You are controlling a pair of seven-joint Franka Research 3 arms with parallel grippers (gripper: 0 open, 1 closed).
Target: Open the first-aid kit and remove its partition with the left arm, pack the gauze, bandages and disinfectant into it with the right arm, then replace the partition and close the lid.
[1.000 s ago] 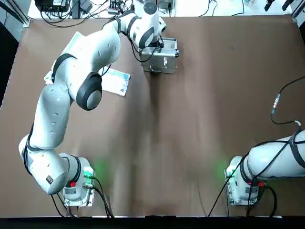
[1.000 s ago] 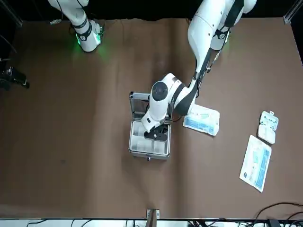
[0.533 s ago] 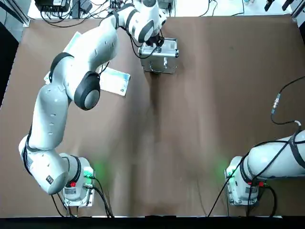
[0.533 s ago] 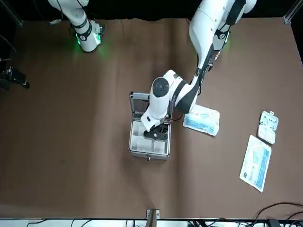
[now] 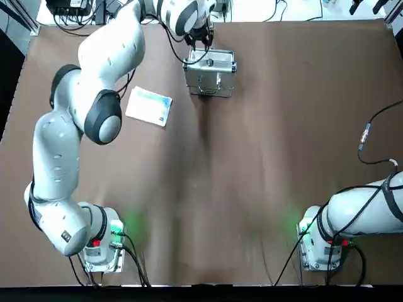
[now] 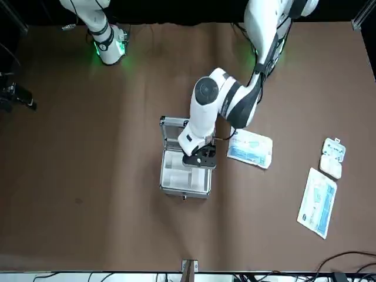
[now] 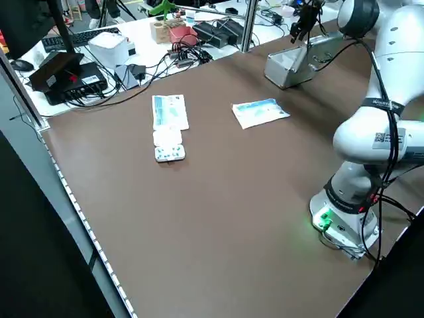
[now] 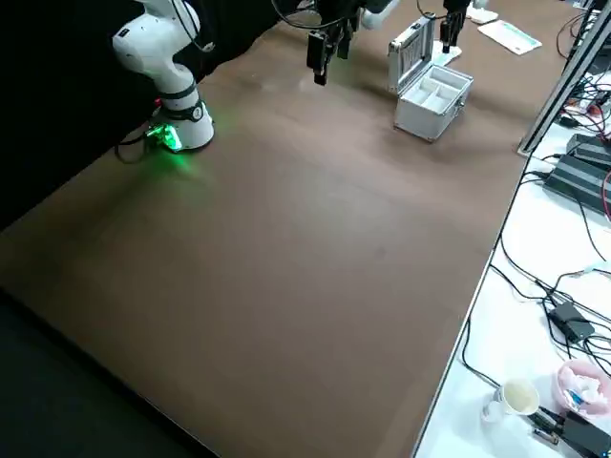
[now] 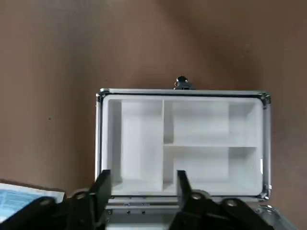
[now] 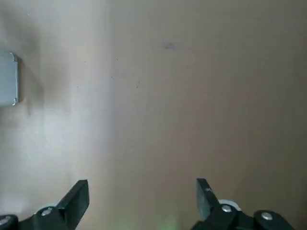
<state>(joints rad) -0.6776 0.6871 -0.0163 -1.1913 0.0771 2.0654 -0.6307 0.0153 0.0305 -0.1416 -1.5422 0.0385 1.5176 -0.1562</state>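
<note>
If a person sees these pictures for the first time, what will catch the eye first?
First, the left arm, stretched far across the brown table, with the left gripper open above the hinge side of the open first-aid kit. Inside the kit sits the white partition, its compartments bare. Next, the right arm parked near its green-lit base.
</note>
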